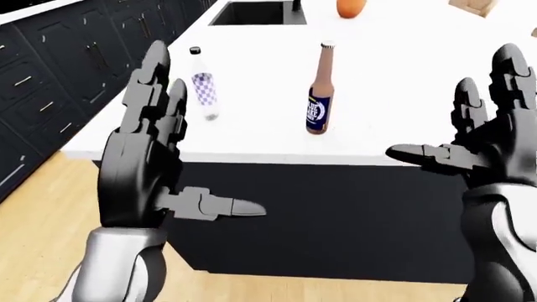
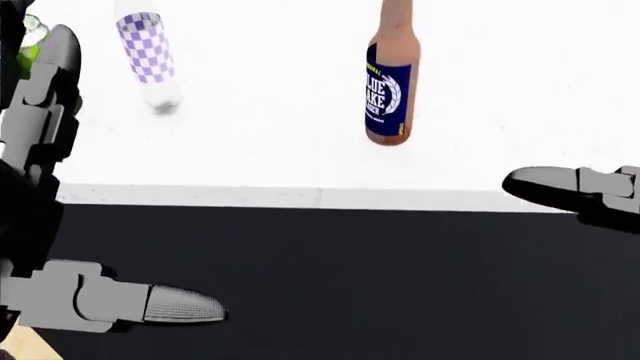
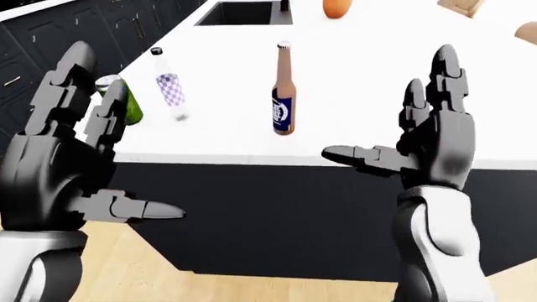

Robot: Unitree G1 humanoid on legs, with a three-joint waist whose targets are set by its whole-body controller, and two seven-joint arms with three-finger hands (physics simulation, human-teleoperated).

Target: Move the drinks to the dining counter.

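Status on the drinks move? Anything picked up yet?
Nothing looks moved. Beer bottle, water bottle and green can all stand on the white counter. Left hand and right hand are open and empty. All three drinks remain.

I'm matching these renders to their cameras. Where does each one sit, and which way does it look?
Left-eye view: on the head, facing the white counter; both open hands raised.
Right-eye view: its twin, shifted sideways; green can shows beside left hand.
Head view: tilted down at the counter's edge; parts of both hands show.
All share the brown bottle and checkered bottle.
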